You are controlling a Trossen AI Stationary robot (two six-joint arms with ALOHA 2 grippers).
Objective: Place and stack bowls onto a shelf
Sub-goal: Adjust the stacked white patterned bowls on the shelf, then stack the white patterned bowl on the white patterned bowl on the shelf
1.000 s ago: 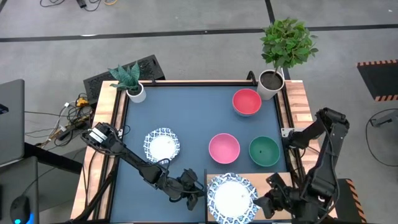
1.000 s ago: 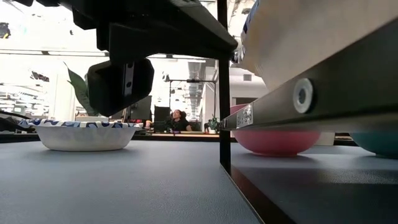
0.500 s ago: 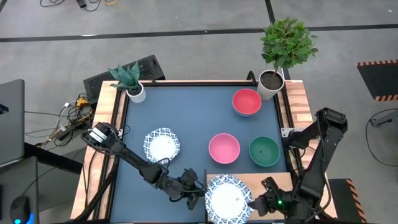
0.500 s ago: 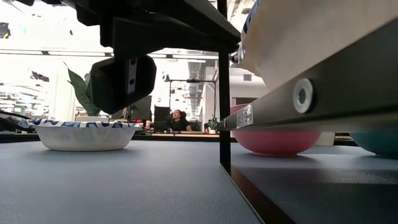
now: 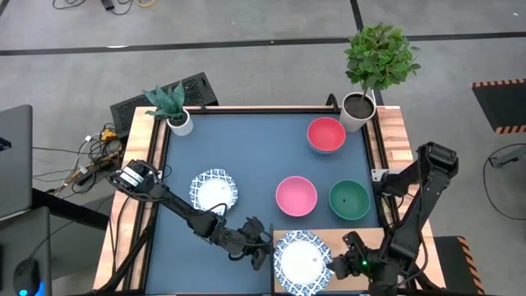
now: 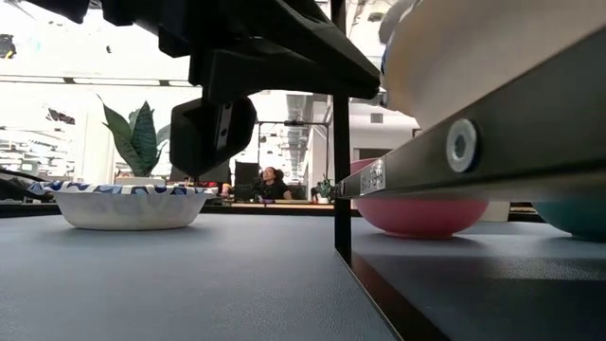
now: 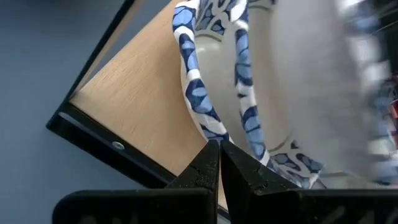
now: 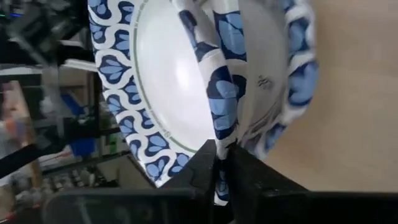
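Stacked white bowls with blue patterned rims (image 5: 302, 260) sit on the light wood shelf (image 5: 367, 240) at the table's near edge. My left gripper (image 5: 261, 245) is shut at the stack's left rim. My right gripper (image 5: 335, 268) is just opening at its right rim. In the right wrist view the upper bowl (image 8: 168, 81) is tilted over a lower bowl (image 8: 303, 68). Another blue-rimmed bowl (image 5: 214, 193), a pink bowl (image 5: 296, 196), a green bowl (image 5: 349, 200) and a red bowl (image 5: 326, 134) rest on their bases on the dark blue tabletop. My left gripper pinches the rim of the outer of the two stacked bowls (image 7: 210, 127) between its two fingers, coming about level from the table's left. That bowl sits on the shelf (image 7: 137, 106). My right gripper has the near rim of the upper bowl (image 8: 222, 127) between its two fingers, coming from the table's right. The bowl is tilted, its inside turned toward the camera, above the lower bowl.
Two white plant pots stand at the table's far corners, one on the left (image 5: 179, 122) and one on the right (image 5: 357, 111). The shelf is raised on a black frame with an upright post (image 6: 341, 189). Bare blue tabletop lies between the loose bowls.
My right gripper has moved down, staying at the stack's right rim, and the top bowl has shifted a little leftward and tipped. My left gripper has moved slightly toward the far edge, staying at the stack's left rim.
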